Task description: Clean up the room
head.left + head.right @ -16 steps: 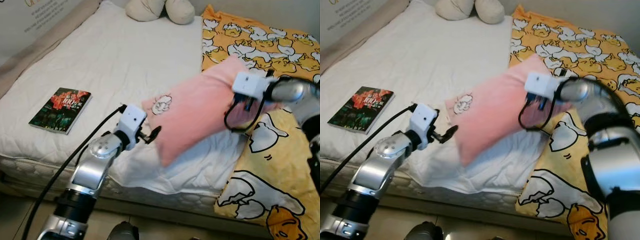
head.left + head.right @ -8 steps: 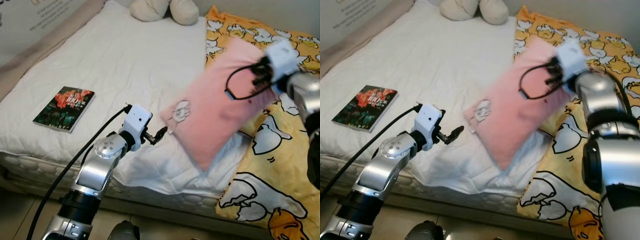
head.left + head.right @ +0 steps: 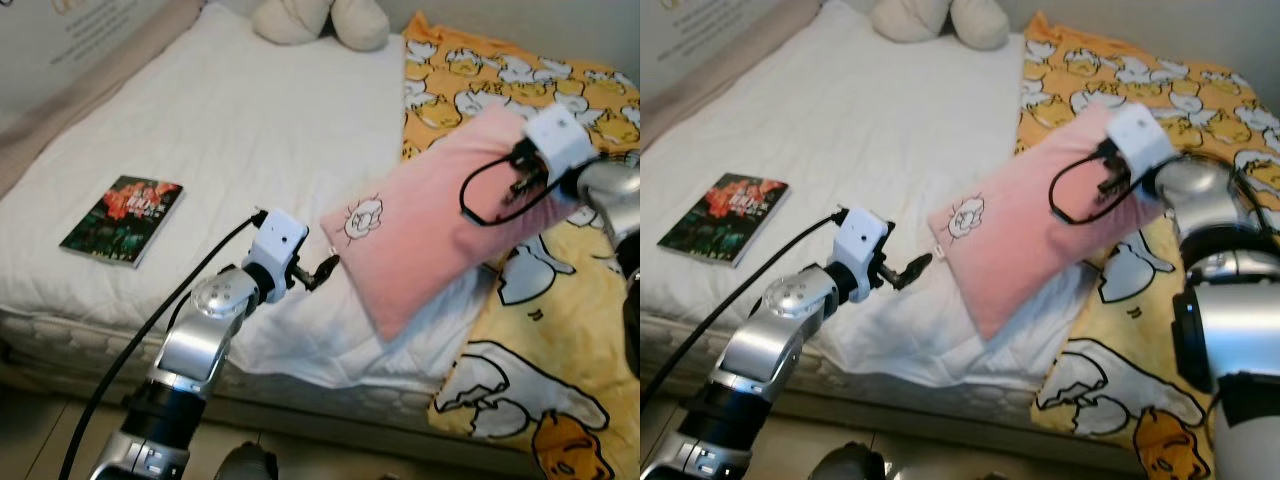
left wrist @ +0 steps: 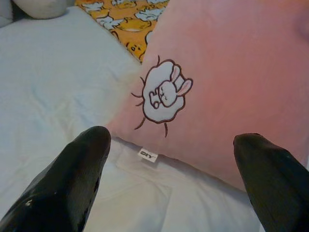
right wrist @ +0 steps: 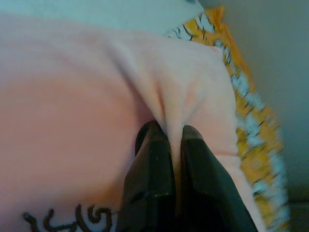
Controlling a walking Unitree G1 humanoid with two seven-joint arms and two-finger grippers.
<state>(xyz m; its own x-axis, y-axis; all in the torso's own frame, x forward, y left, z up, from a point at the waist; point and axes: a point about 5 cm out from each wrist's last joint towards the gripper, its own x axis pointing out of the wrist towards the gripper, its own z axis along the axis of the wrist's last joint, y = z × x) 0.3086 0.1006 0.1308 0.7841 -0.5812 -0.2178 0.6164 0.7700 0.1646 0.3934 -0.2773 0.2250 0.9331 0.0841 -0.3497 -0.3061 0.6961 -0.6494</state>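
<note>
A: Pink pillow (image 3: 440, 215) status?

B: Off the mattress, over the seam between white sheet (image 3: 250, 130) and yellow duck blanket (image 3: 560, 350). Right gripper (image 5: 170, 145) pinches a fold of its far end. It's swung lower than half a second ago.

A: Left gripper (image 4: 169, 159)?

B: Fingers spread wide, just short of the bunny-print corner, not touching. Book (image 3: 122, 219) untouched. Looks like a carry to the right, over the duck blanket.

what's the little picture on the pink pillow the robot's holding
A white cartoon bunny outlined in dark brown, on the pink pillow. It shows best in the left wrist view.
</note>
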